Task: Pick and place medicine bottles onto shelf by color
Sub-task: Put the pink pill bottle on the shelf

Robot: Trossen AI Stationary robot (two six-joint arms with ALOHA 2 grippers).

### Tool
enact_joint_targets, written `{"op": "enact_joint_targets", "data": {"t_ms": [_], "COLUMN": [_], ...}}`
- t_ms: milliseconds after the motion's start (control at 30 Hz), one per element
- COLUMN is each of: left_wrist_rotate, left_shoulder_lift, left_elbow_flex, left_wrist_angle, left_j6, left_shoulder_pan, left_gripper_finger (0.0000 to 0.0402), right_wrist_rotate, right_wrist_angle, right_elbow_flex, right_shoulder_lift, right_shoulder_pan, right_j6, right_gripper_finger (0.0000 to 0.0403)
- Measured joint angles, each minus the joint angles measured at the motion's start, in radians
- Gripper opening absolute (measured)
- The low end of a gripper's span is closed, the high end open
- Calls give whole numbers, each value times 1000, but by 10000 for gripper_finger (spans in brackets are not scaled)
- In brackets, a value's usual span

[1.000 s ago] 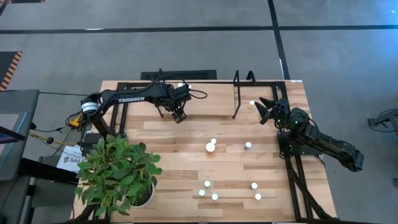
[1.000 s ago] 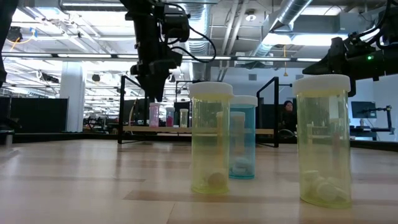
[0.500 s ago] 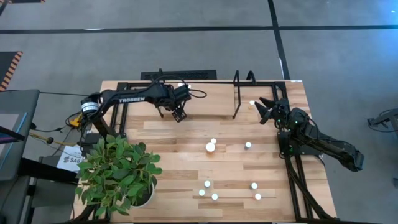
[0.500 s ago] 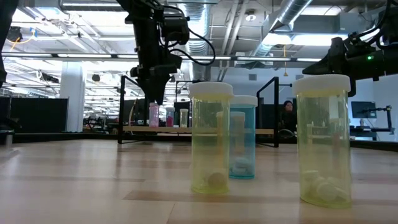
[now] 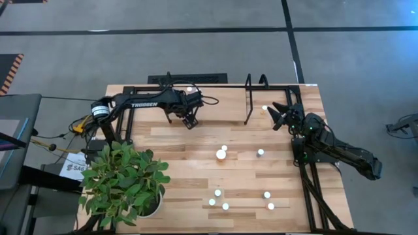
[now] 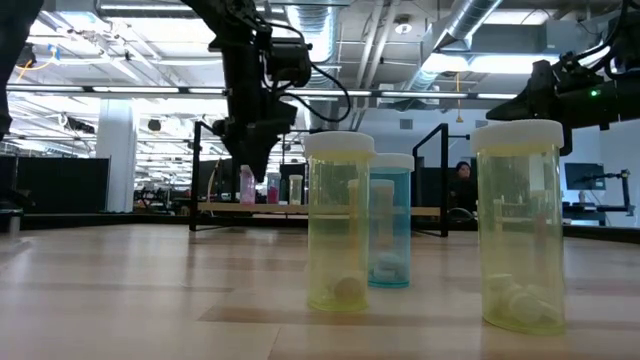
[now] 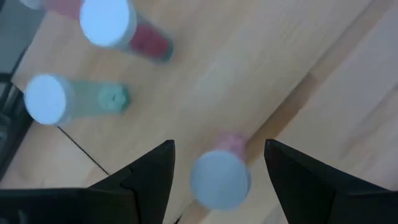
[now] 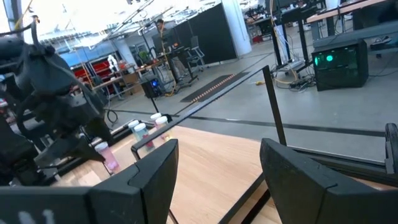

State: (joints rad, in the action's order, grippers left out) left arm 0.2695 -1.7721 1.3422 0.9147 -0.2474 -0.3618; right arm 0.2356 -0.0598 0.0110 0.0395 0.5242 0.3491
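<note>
High view — wood tabletop [image 5: 196,140], grey floor [image 5: 196,52]

Bottle colours are too small to tell from above; the plant [image 5: 124,179] is wholly in view.

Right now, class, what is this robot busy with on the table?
It is sorting small medicine bottles onto the shelf at the table's far edge. The left gripper hangs over the shelf board with a pink bottle between its open fingers; whether it grips that bottle is unclear. Two more bottles, one pink and one teal, stand close by. The right gripper waits open near the shelf's right end. Several bottles remain on the tabletop.
</note>
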Motion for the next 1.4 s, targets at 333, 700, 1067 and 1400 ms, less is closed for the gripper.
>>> {"op": "enact_joint_targets", "data": {"t_ms": [333,700,1067,1400], "left_wrist_rotate": [18,27,52,53], "left_shoulder_lift": [0,1,1,1], "left_elbow_flex": [0,0,0,0], "left_wrist_angle": [2,0,1,-1], "left_j6": [-1,-27,-37,-37], "left_shoulder_pan": [0,-19,-27,-44], "left_gripper_finger": [229,167,135,134], "right_wrist_rotate": [0,0,0,0], "right_wrist_angle": [0,0,0,0], "right_elbow_flex": [0,0,0,0], "right_shoulder_lift": [3,2,2,2], "right_shoulder_pan": [0,0,0,0], "right_j6": [0,0,0,0], "right_gripper_finger": [249,249,249,249]}}
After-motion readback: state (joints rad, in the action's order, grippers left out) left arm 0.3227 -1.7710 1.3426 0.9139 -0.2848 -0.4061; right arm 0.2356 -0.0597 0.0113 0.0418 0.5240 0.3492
